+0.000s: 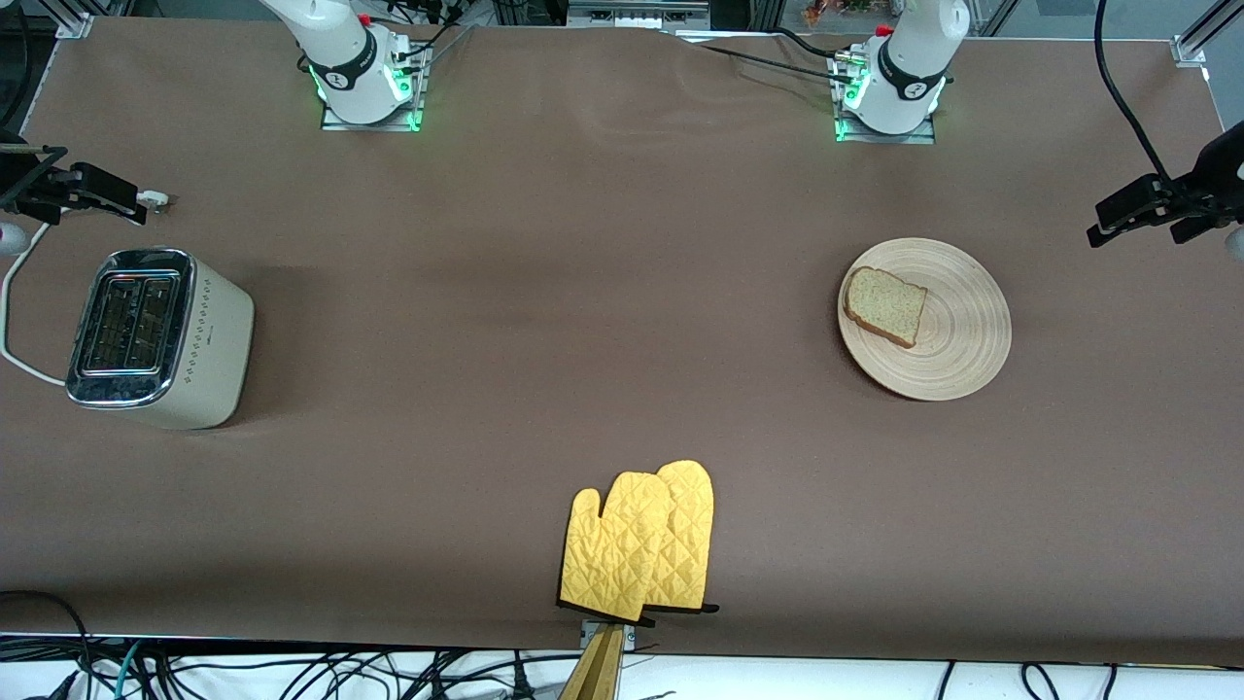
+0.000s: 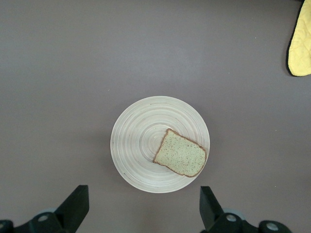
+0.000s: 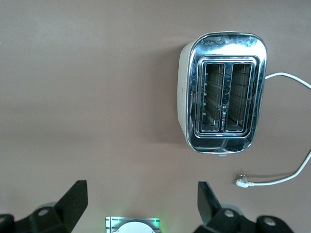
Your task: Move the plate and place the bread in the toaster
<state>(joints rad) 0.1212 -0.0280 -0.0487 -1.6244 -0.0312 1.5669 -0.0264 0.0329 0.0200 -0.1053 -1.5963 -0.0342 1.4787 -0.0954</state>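
A brown cloth covers the desk (image 1: 544, 321). On it, toward the right arm's end, stands the toaster (image 1: 155, 335), with its white cord (image 1: 12, 292) trailing beside it. Toward the left arm's end lies the plate (image 1: 957, 335). Two yellow mitts (image 1: 641, 540), overlapping, lie near the desk's edge closest to the front camera, between toaster and plate.

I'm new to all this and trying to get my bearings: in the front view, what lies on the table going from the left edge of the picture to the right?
toaster → yellow oven mitts → bread, lying on the plate
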